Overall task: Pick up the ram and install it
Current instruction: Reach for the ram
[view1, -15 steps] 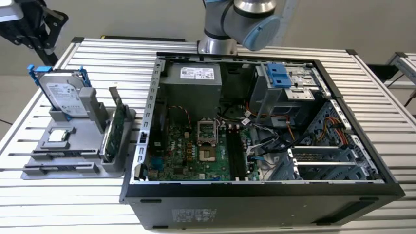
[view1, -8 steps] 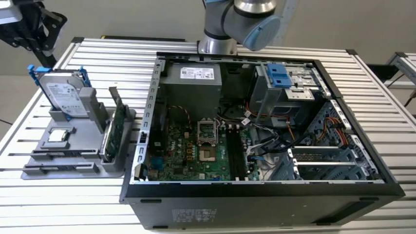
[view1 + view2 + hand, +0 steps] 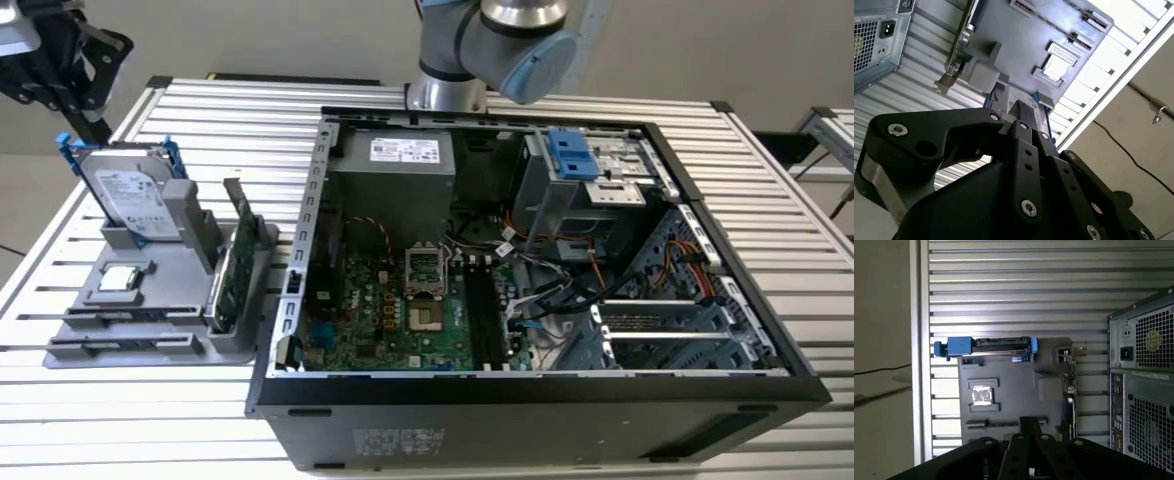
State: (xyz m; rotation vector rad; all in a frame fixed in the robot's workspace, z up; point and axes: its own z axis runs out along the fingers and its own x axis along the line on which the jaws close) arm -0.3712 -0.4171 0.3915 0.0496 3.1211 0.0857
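black gripper (image 3: 1029, 422), jaws closed together, hovering above grey tray (image 3: 1015, 390).

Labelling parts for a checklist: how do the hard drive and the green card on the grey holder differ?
The hard drive is a thick silver block in a blue bracket; the green card is a thin circuit board. The hard drive shows its broad face in the exterior view; the green card is seen nearly edge-on, beside the computer case. Both stand upright in the grey holder.
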